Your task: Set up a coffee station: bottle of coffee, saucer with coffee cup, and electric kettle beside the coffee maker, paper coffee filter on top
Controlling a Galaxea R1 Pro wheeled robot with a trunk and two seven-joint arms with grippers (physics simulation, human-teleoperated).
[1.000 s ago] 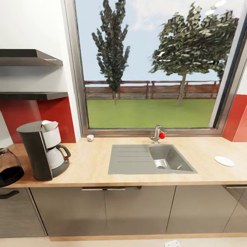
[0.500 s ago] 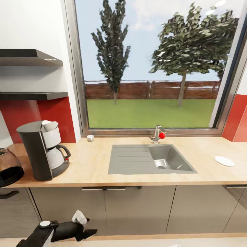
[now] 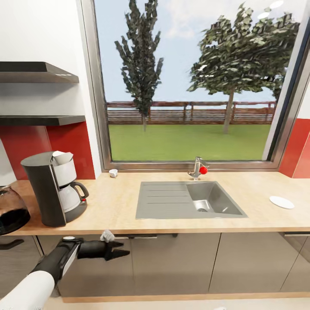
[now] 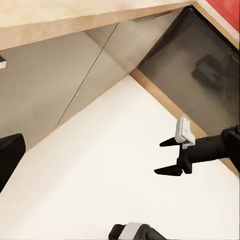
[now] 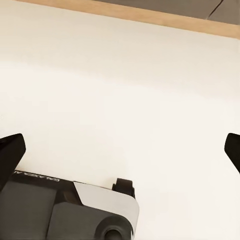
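The left gripper (image 3: 122, 250) is hovering in front of the grey cabinet fronts (image 3: 172, 262) below the kitchen countertop (image 3: 116, 206), its fingers wide apart and gripping nothing. The right gripper (image 4: 162, 157) is hanging low over the pale floor (image 5: 125, 75), fingers spread and empty. Above the left arm, the coffee maker (image 3: 54, 193) is standing on the countertop, with the electric kettle (image 3: 10, 211) just beside it at the picture's edge. The coffee cup (image 3: 113, 173) is sitting by the window, and the saucer (image 3: 281, 202) is lying well apart, past the sink (image 3: 189, 200).
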